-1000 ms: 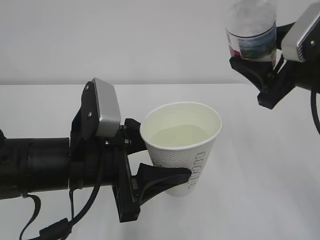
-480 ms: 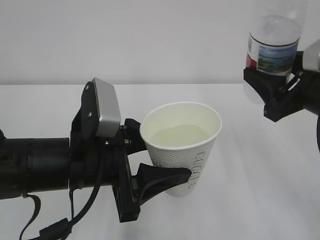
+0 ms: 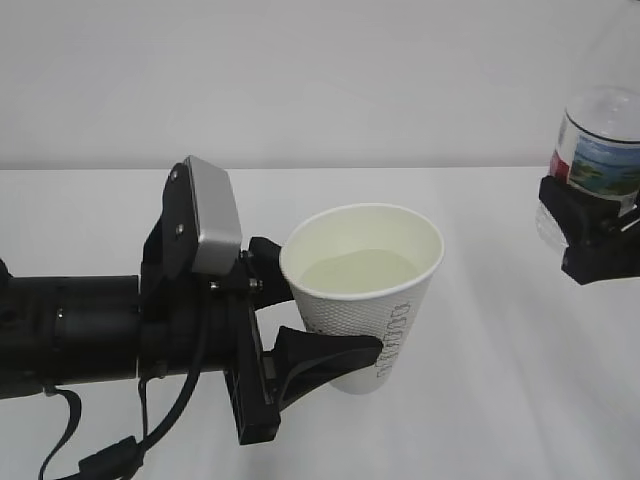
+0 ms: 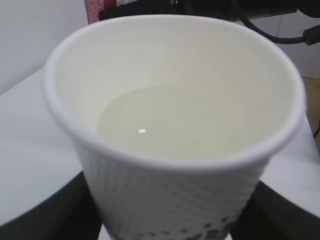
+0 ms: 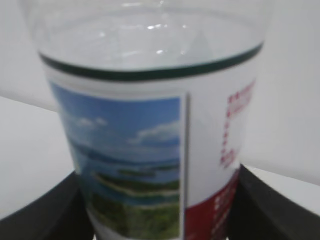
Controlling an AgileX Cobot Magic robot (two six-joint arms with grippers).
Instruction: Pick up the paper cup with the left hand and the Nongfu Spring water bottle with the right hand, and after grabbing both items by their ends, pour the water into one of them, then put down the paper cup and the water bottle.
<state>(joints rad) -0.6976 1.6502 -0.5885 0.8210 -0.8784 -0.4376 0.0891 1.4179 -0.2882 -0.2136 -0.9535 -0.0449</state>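
Observation:
The white paper cup (image 3: 372,300) hangs upright above the table, and my left gripper (image 3: 322,308) is shut on its lower wall, one black finger (image 3: 335,352) curving across the front. Clear water (image 3: 360,272) fills about half of it. From the left wrist the paper cup (image 4: 175,60) fills the view, with water (image 4: 165,122) inside and my left gripper (image 4: 163,222) clamping it from both sides. At the far right the Nongfu Spring water bottle (image 3: 600,155) stands upright in my right gripper (image 3: 592,238), its top out of frame. The bottle (image 5: 150,125) sits between the right gripper's (image 5: 160,215) black fingers (image 5: 45,212).
A white table (image 3: 500,400) lies under both arms, with a plain light wall behind it. The left arm's black body and its cable (image 3: 110,455) stretch in from the lower left. A red object (image 4: 92,10) and dark equipment show behind the cup in the left wrist view.
My right gripper has carried the bottle rightward and down, from the upper right to the right edge. The left gripper and the cup have not moved.

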